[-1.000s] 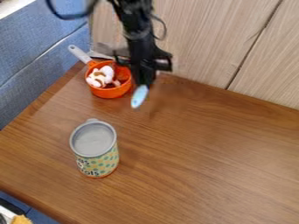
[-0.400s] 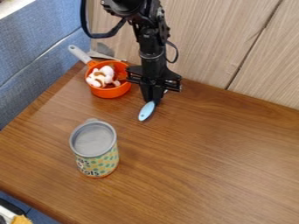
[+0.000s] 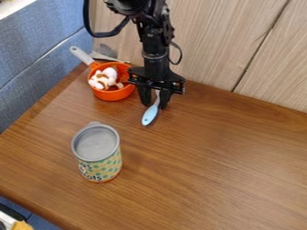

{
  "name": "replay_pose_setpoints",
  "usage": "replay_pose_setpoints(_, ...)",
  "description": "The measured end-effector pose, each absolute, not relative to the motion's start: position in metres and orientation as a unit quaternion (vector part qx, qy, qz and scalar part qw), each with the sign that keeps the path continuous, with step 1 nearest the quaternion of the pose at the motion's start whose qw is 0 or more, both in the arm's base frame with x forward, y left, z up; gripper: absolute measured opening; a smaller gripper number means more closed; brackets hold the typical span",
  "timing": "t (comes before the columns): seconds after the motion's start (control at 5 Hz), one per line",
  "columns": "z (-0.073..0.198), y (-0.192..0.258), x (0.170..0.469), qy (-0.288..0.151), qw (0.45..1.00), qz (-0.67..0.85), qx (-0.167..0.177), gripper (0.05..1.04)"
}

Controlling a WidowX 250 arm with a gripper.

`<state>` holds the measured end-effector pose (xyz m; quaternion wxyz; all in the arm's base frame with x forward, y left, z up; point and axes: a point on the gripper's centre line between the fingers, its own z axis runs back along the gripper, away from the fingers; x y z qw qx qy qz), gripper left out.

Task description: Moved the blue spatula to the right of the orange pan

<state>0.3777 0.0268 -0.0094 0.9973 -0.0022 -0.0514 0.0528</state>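
- The fingers of the gripper point(image 3: 155, 105) are apart, one on each side of the blue spatula point(image 3: 150, 115), so the grasp is released.
- The spatula lies on the table point(image 3: 210, 152), to the right of the orange pan point(image 3: 112, 95).
- Now it is better to lift straight up, slowly, so that no finger drags the handle.
- Sideways motion should wait.

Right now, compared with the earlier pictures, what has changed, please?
The gripper and the blue spatula moved right in the view and a little nearer the camera, away from the orange pan. The fingers, closed on the spatula before, have opened around it. The pan and the can stayed put.
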Motion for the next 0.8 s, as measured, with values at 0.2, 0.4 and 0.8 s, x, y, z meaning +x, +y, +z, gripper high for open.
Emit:
replay_pose_setpoints(0.2, -0.005, 0.027, 0.377, -0.055, 0.997, 0.053, -0.002, 0.994)
replay_pose_setpoints(0.4, 0.013, 0.027, 0.376, -0.073, 0.996, 0.053, -0.002, 1.007)
replay_pose_setpoints(0.8, 0.066, 0.030, 0.366, -0.137, 0.989, 0.050, -0.011, 1.000)
